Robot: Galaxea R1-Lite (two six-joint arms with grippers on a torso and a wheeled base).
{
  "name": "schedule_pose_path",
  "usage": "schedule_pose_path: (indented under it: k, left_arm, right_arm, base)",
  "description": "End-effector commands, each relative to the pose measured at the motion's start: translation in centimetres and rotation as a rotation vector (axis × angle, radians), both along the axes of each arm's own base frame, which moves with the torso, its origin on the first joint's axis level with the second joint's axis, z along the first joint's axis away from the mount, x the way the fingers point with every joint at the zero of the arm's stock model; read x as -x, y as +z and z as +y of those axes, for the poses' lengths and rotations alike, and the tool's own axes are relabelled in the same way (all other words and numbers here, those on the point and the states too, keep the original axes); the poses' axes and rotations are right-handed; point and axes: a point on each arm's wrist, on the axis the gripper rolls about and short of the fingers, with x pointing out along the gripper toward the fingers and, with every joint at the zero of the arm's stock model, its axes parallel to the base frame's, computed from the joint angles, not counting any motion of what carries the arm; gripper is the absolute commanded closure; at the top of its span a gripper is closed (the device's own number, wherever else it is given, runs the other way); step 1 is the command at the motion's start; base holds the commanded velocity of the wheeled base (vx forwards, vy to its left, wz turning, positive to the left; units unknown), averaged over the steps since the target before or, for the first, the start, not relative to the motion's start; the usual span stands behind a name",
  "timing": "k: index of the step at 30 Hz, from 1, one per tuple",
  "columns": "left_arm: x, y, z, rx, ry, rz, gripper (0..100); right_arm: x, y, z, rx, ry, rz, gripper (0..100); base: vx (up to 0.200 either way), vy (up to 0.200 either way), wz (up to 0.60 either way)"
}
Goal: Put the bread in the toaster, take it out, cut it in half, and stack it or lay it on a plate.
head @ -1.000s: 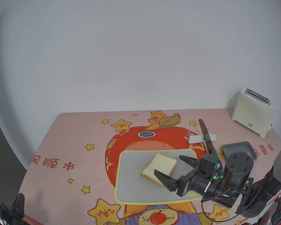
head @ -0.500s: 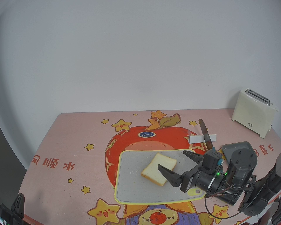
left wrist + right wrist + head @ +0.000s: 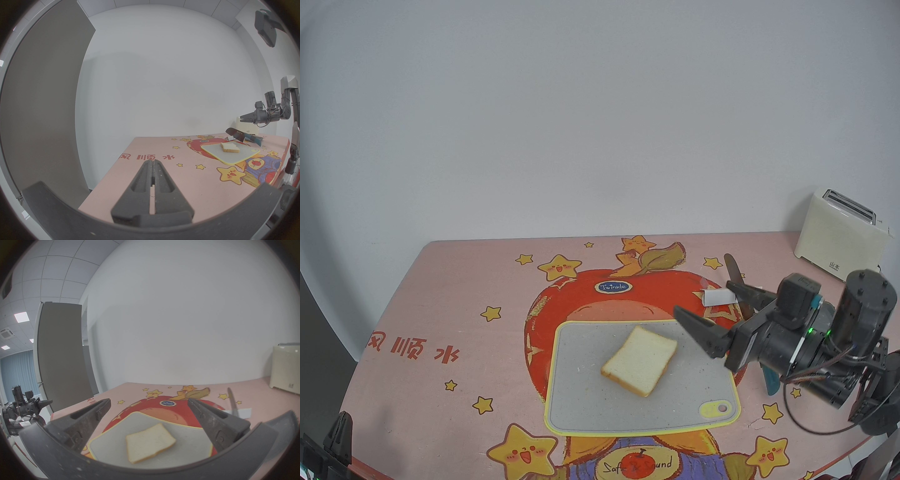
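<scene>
Here, the bread [image 3: 640, 361] lies flat and uncut on the cutting board [image 3: 581, 387], mid-tabletop [image 3: 456, 300]. The right gripper [image 3: 702, 297] hangs above the board's right end beside the knife [image 3: 732, 270], jaws spread wide. The left gripper [image 3: 152, 162] rests at the near-left corner, jaws pressed together. The toaster [image 3: 840, 240], far right, appears empty. The slice looks untoasted. Once it is toasted, cutting comes next and calls for taking up the knife.

The right end effector [image 3: 703, 297] hides the middle of the knife [image 3: 732, 269], leaving only blade tip and handle end.
</scene>
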Motion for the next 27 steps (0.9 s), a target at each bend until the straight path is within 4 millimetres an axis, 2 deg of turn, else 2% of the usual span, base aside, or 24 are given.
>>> schedule_pose_path:
  k: [1, 6, 11, 17, 22, 27]
  left_arm:
    - [-0.1, -0.5, 0.0, 0.0, 0.001, 0.01, 100]
    - [-0.1, -0.5, 0.0, 0.0, 0.001, 0.01, 100]
    - [-0.1, -0.5, 0.0, 0.0, 0.001, 0.01, 100]
    - [-0.1, -0.5, 0.0, 0.0, 0.001, 0.01, 100]
    - [-0.1, -0.5, 0.0, 0.0, 0.001, 0.01, 100]
    - [-0.1, -0.5, 0.0, 0.0, 0.001, 0.01, 100]
  right_arm:
    - [-0.2, 3.0, -2.6, -0.051, -0.087, -0.093, 0]
    - [0.4, 3.9, -4.3, -0.026, -0.112, -0.144, 0]
    - [1.3, 3.6, -5.7, 0.017, -0.11, -0.08, 0]
    - [2.0, 3.8, -6.2, 0.051, -0.119, -0.026, 0]
    - [1.7, 3.4, -6.6, 0.067, -0.155, -0.001, 0]
    - [0.6, 1.9, -7.1, 0.126, -0.214, 0.084, 0]
  base:
    - [0.0, 0.0, 0.0]
    - [0.0, 0.0, 0.0]
    - [0.0, 0.0, 0.0]
    - [0.0, 0.0, 0.0]
    - [0.0, 0.0, 0.0]
    - [0.0, 0.0, 0.0]
